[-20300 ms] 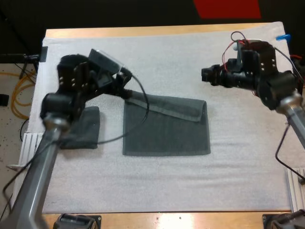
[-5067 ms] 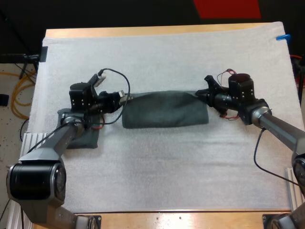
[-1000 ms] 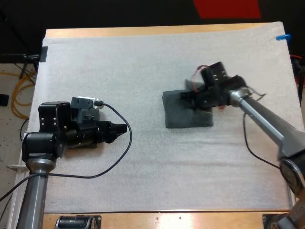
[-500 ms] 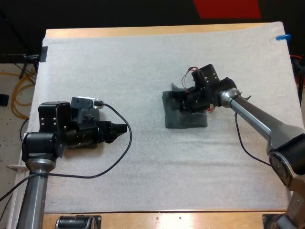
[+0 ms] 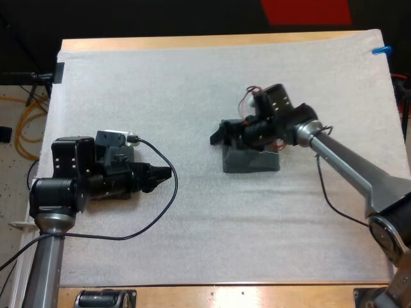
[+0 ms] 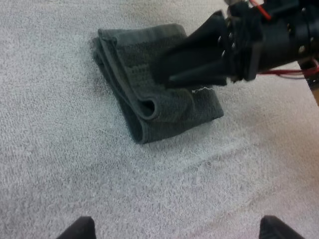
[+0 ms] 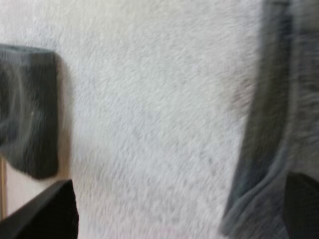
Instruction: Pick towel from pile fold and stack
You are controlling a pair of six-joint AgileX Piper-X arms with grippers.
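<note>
A dark grey-green folded towel (image 5: 252,162) lies on the white mat (image 5: 192,83) right of centre, with the right gripper (image 5: 221,133) poised over its left end. The gripper's two black fingers (image 7: 52,211) are spread wide. From the right wrist camera, the towel's layered edge runs just beside one finger, while the other stands over bare mat. The left wrist camera looks across at the same towel from the far side. Its rolled fold faces that camera, and the right gripper hangs just above its upper face.

The right arm reaches in from the right edge of the wooden surface (image 5: 192,42). It stretches low and nearly straight across the mat, its wrist just right of the towel.

The left gripper (image 5: 164,173) sits well apart from the towel, at the left side of the mat. Its fingers (image 6: 79,230) are held apart on nothing and point toward the towel. Its arm rises from the lower left corner, the gripper tilted down toward the mat.

Beyond the right gripper, near the mat's left edge, lies a dark block (image 7: 27,109), possibly a stack of folded towels.
</note>
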